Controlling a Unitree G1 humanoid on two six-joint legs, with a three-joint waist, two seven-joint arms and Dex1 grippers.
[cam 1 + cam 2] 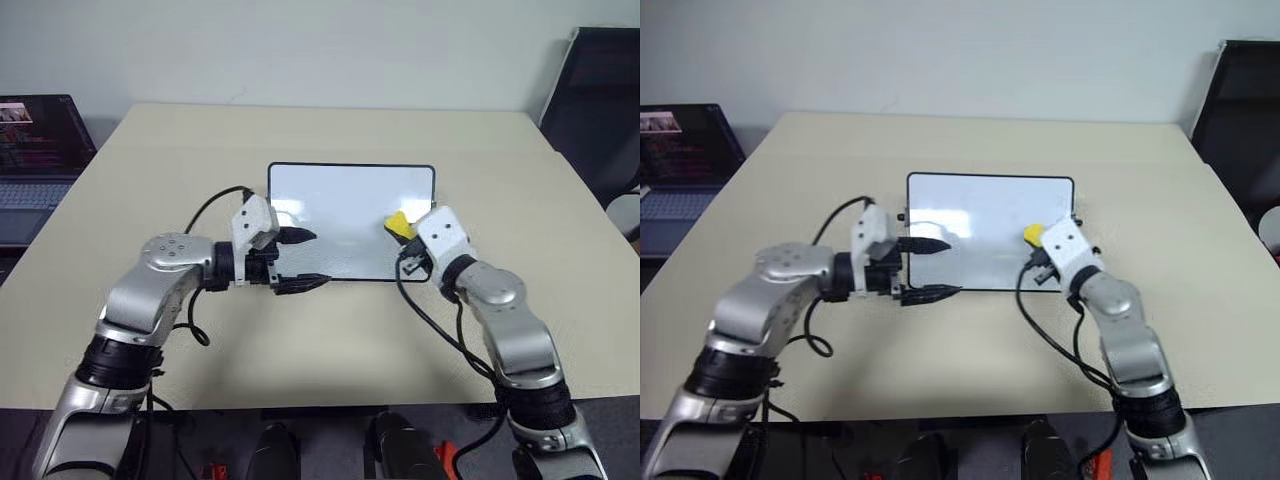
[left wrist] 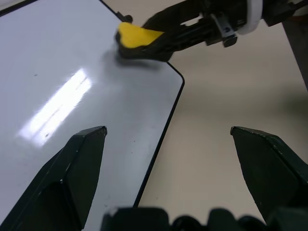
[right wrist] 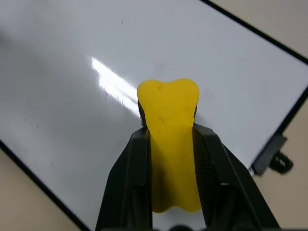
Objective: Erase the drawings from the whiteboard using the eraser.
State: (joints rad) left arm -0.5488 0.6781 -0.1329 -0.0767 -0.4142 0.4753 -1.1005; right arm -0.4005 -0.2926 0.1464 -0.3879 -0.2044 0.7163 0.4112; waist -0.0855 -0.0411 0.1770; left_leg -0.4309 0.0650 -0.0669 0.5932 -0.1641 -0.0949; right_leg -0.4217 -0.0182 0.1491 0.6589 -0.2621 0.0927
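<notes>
Whiteboard (image 1: 345, 215) lies flat near the middle of the beige worktop (image 1: 330, 330), long sides running left to right, its glossy white face showing a glare streak and a few tiny dark specks; no scribbles can be made out on it. Over its right part the right tool (image 3: 168, 144) is clenched on the yellow eraser (image 3: 171, 144), both black fingers pressed to the block's long sides. Whether the eraser touches the board cannot be told. The left tool (image 1: 300, 260) hangs by the board's near-left corner, pointing right, with its fingers (image 2: 77, 168) spread wide and nothing between them. A laptop (image 1: 35, 165) sits at the far left.
</notes>
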